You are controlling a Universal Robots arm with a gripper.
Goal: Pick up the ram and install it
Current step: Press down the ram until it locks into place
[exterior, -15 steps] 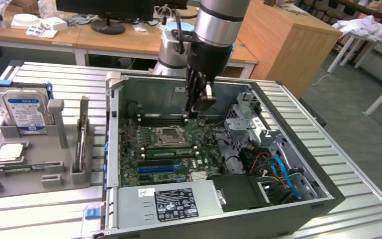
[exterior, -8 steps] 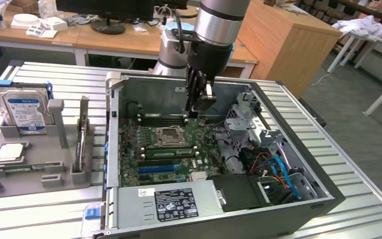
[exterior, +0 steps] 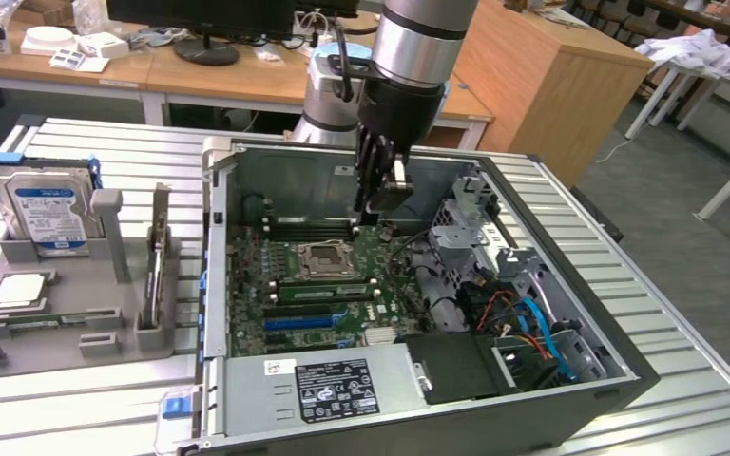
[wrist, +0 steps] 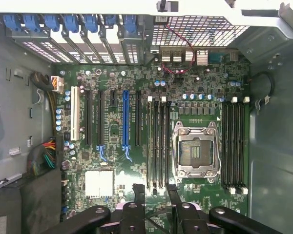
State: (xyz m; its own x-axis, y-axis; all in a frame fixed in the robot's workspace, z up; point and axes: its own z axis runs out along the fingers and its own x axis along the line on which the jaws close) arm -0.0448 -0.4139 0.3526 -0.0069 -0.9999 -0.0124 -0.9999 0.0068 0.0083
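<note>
Ram: apparently the thin board being held on its long edge in the grey holder tray at the exterior view's left, its long axis pointing from left to right across the tray. Gripper: being held with jaws apart and empty inside the computer case, over the motherboard's memory slots. Pickup and installation are both being judged as outstanding.

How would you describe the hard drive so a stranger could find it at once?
On the exterior view's left of the open computer case sits a grey parts holder. At its far end stands the hard drive, upright: the only silver box with a blue label.
</note>
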